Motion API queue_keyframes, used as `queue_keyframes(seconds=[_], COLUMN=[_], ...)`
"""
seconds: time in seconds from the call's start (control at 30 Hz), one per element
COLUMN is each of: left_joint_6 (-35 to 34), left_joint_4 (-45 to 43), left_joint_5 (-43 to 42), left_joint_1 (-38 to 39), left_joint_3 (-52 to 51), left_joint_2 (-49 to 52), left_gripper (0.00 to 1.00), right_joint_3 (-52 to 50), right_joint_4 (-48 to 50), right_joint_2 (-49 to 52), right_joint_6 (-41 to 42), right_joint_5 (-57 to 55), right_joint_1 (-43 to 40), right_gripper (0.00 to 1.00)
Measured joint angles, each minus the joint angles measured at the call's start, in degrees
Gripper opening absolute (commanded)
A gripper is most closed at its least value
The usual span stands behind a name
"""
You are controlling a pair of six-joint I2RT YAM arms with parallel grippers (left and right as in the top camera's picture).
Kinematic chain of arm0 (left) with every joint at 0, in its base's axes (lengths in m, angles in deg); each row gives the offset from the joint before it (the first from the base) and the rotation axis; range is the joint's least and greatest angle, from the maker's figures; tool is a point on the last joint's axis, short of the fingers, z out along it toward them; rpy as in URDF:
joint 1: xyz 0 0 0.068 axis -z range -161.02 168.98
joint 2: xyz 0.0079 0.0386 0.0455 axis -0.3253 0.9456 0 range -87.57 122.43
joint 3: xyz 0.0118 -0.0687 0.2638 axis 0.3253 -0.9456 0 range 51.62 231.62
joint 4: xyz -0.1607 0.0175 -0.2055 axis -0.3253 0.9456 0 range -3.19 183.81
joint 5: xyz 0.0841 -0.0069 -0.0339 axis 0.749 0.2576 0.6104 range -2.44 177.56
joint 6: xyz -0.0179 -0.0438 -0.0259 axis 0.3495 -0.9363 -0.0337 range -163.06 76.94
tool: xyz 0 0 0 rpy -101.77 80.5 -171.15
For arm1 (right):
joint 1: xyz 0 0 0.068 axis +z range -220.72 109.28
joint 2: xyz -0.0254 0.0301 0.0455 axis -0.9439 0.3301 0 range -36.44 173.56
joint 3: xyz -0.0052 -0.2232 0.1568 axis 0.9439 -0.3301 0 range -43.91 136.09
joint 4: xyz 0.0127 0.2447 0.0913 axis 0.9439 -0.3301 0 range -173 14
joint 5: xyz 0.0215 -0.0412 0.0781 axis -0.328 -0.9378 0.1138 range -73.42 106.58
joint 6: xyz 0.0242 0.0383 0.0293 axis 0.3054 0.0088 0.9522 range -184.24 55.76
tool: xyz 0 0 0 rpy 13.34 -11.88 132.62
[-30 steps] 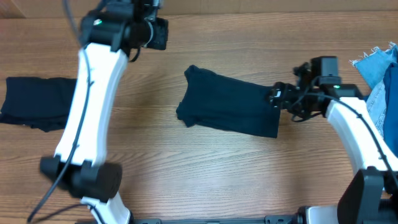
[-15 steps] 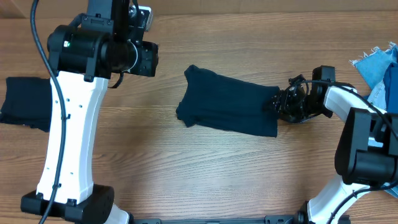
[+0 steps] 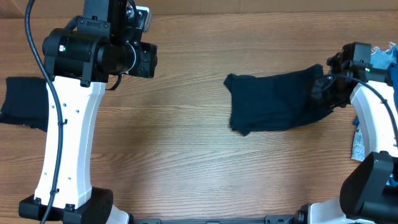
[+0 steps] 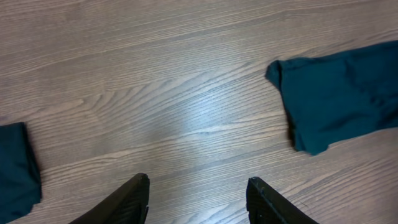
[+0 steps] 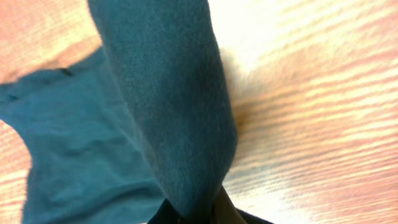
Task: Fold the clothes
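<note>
The right gripper [image 5: 196, 215] is pressed together on a fold of the soft, dark navy-blue fabric garment [image 5: 163, 93]. In the right wrist view the cloth rises from the pinch at 6 o'clock as a thick, taut ridge towards 12 o'clock. The rest of the garment spreads flat on the table towards 9 o'clock.

From overhead, that gripper [image 3: 326, 86] sits at the garment's 3 o'clock edge. There the cloth [image 3: 273, 102] is lifted and bunched, while its 9 o'clock end lies flat on the light wood-grain table [image 3: 180, 143]. The garment lies at about 3 o'clock from the table's middle. Just beyond the right arm, at 2 o'clock, lies a light-blue denim piece with a frayed edge [image 3: 385, 61].

The left gripper [image 4: 198, 200] is spread apart, its two black fingers [image 4: 132, 199] holding nothing and hanging over bare wood. In the left wrist view the pinched navy garment [image 4: 339, 87] lies at 2 o'clock, well apart from the fingers. A second dark navy garment, folded into a compact block [image 4: 15, 165], shows at the 8 o'clock edge. Overhead, this folded block [image 3: 25, 102] lies at 9 o'clock on the table, partly hidden behind the white left arm [image 3: 68, 118].
</note>
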Motion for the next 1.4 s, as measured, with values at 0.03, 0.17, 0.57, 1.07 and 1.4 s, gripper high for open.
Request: queue_keyframes(seconds=[0.03, 0.17, 0.57, 1.07, 1.4], left_joint_6=[0.0, 0.0, 0.0, 0.15, 0.15], left_joint_4=[0.02, 0.02, 0.68, 0.81, 0.59], left_joint_5=[0.0, 0.0, 0.0, 0.0, 0.0], left_joint_1=[0.0, 0.0, 0.0, 0.0, 0.0], left_joint_3=[0.0, 0.0, 0.0, 0.0, 0.0], left_joint_2=[0.0, 0.0, 0.0, 0.0, 0.0], left_gripper=[0.54, 0.54, 0.54, 0.61, 0.65], right_joint_3=[0.63, 0.61, 0.63, 0.13, 2.6], right_joint_4=[-0.02, -0.2, 9.66, 12.39, 6.16], right_joint_2=[0.0, 0.0, 9.97, 12.04, 7.26], right_joint_6=[-0.04, 1.57, 8.85, 0.04, -2.29], right_joint_5=[-0.9, -1.84, 0.39, 18.38, 20.46], right_joint_1=[1.64, 8.96, 26.12, 28.83, 21.2], right_gripper=[0.04, 0.04, 0.05, 0.39, 0.04])
